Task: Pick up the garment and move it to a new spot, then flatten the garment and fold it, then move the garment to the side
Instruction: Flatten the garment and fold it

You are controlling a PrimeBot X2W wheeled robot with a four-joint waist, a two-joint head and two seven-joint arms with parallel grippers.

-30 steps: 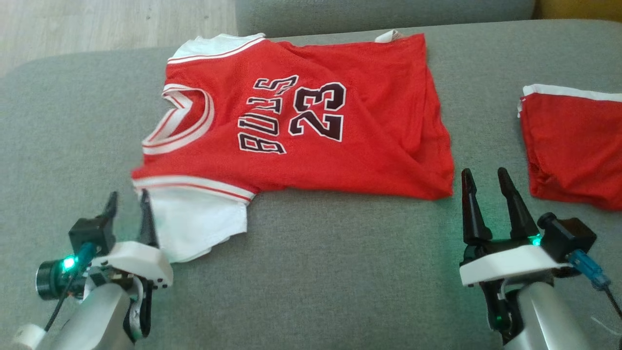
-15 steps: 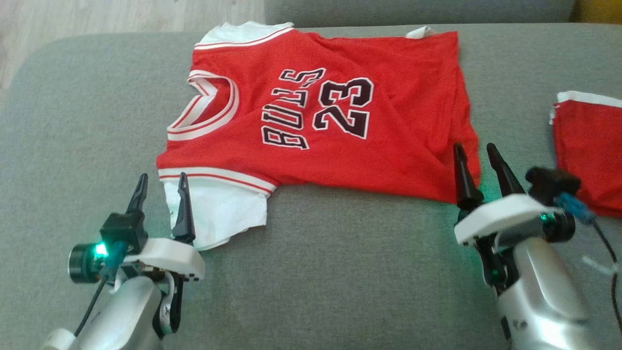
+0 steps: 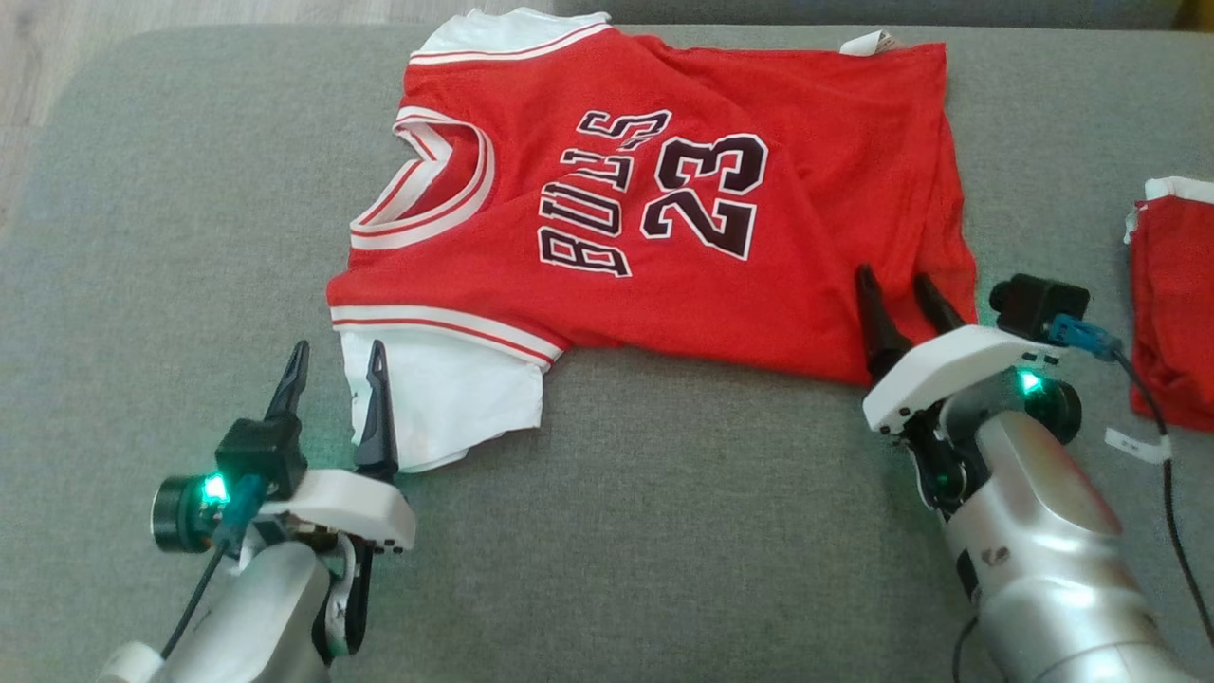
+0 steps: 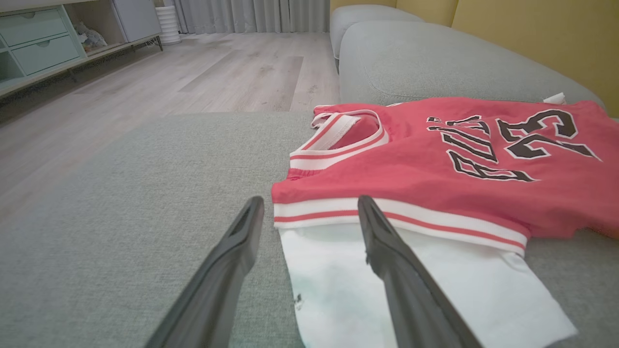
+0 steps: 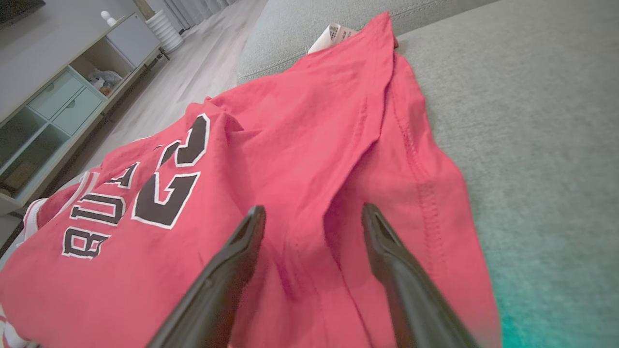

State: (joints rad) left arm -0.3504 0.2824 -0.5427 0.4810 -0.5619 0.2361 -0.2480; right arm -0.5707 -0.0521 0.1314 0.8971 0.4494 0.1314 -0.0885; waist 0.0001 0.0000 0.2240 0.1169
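Head view, left to right: left gripper (image 3: pixel 340 349) over the near-left part of the grey woven-fabric sofa cushion (image 3: pixel 664 531), jaws wide apart, holding nothing; one finger is over bare cushion, the other over the edge of the white short sleeve (image 3: pixel 455 408). Left wrist view agrees: left gripper (image 4: pixel 310 203) straddles that sleeve's outer edge, and I cannot tell whether it touches. The sleeve belongs to the task garment, a red mesh basketball jersey with black "BULLS 23" lettering (image 3: pixel 683 304). It lies front-up across the middle of the cushion and reaches the far edge, collar toward the left, hem toward the right. It is mostly spread out, but the hem side is creased and partly doubled over, with a white care label (image 3: pixel 865 42) poking out at the far hem corner. Right gripper (image 3: pixel 892 277) is at the near hem corner, jaws fully spread, nothing gripped; in the right wrist view its fingers (image 5: pixel 314 210) hang over the rumpled red cloth. A second red garment with white trim (image 3: pixel 1171 313) sits at the cushion's right edge, apart from the jersey. Judgement: the jersey looks placed and flattening is partly done; smoothing the hem, folding and moving it aside remain.
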